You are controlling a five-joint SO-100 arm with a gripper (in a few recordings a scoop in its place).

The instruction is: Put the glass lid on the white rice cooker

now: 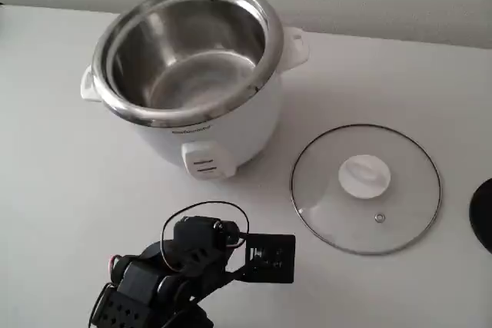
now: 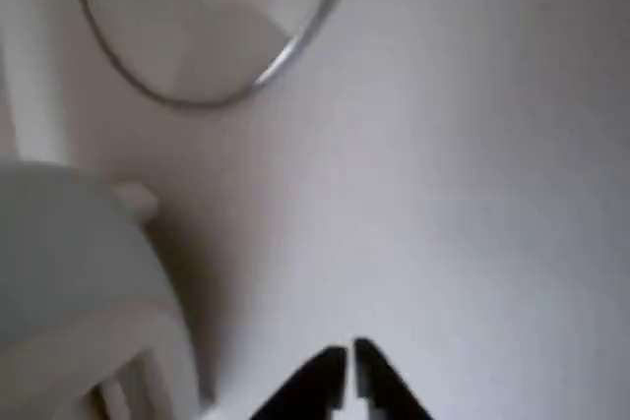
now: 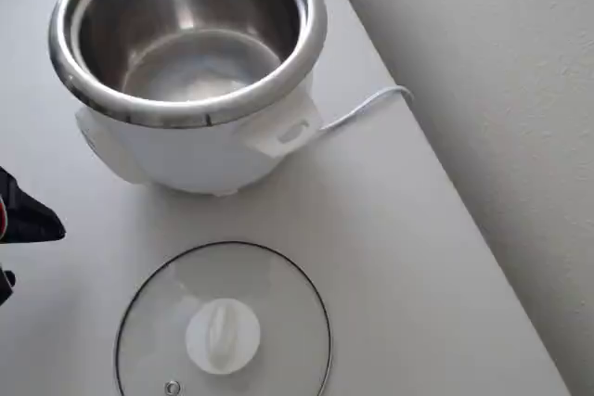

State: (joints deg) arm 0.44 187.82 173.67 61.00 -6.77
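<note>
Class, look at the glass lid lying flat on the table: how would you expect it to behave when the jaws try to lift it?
The glass lid is probably rigid, and breakable if dropped. Lying flat on the table, its thin metal rim likely offers little to grip, so the raised white knob seems the surer hold. Smooth glass may well slide if pushed.

Small dark brand lettering on the white rice cooker (image 1: 201, 133), lower centre, fixed view — too tiny to read.
</note>
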